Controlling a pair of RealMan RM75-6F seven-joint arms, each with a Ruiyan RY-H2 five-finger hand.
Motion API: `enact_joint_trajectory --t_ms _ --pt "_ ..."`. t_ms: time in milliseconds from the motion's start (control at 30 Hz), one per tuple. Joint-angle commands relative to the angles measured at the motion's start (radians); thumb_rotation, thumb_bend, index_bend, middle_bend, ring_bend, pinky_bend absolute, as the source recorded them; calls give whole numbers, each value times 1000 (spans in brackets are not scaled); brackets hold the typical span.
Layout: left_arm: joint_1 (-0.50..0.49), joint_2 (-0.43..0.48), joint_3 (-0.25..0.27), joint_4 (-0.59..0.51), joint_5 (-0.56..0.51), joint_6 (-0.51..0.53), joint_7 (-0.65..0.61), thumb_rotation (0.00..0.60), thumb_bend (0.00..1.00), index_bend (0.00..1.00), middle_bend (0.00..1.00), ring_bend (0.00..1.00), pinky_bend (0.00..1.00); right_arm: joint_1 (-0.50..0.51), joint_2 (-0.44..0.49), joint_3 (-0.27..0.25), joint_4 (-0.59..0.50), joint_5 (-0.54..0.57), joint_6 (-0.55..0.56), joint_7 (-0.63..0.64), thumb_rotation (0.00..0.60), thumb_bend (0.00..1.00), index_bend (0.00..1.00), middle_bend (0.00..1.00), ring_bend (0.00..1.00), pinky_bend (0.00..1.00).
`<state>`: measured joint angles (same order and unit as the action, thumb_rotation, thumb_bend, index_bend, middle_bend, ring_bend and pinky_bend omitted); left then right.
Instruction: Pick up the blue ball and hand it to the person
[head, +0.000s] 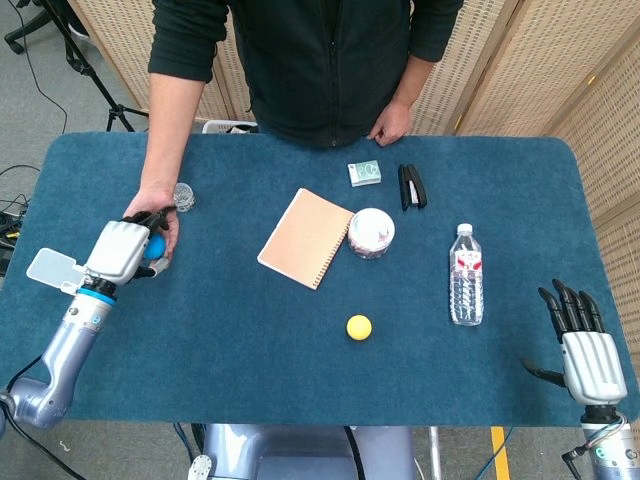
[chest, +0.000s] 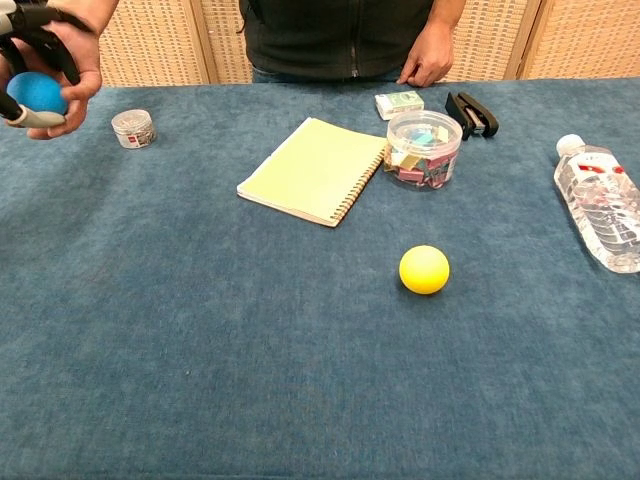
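Right hand (head: 586, 345) sits idle at the lower right of the head view with fingers spread, holding nothing. Up at the left edge, the left hand (head: 122, 250) has its fingers wrapped around the blue ball (chest: 34, 92), a plain matte sphere (mostly hidden from above). It's pressed right into the person's hand (head: 162, 222), so pickup looks done and I'd say only the release is left.
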<state>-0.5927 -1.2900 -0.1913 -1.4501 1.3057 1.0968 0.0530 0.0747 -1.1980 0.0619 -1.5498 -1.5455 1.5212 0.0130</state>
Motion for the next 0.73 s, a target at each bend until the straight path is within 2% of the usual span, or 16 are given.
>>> enact_joint_trajectory --t_ms 33,267,367,467,633,733 --pt "15 28 -7 -26 27 37 -40 600 24 0 0 0 0 0 0 -1 -1 -1 0 0 600 0 0 0 0 0" --pt "78 146 -1 -156 96 137 -112 600 18 0 0 0 0 -1 1 -3 -3 -5 2 -1 600 0 0 0 0 0" --pt "134 185 25 -191 126 201 -151 600 5 0 0 0 0 -1 1 -4 -5 -8 3 -1 600 0 0 0 0 0" --pt "191 199 67 -183 140 242 -175 600 0 0 0 0 0 -1 2 -5 -7 -11 4 0 600 0 0 0 0 0" --pt "305 171 129 -141 129 335 -165 600 0 0 0 0 0 -1 2 -7 -8 -16 6 0 600 0 0 0 0 0" --pt "354 162 151 -142 112 366 -161 600 0 0 0 0 0 -1 2 -8 -8 -19 7 0 600 0 0 0 0 0"
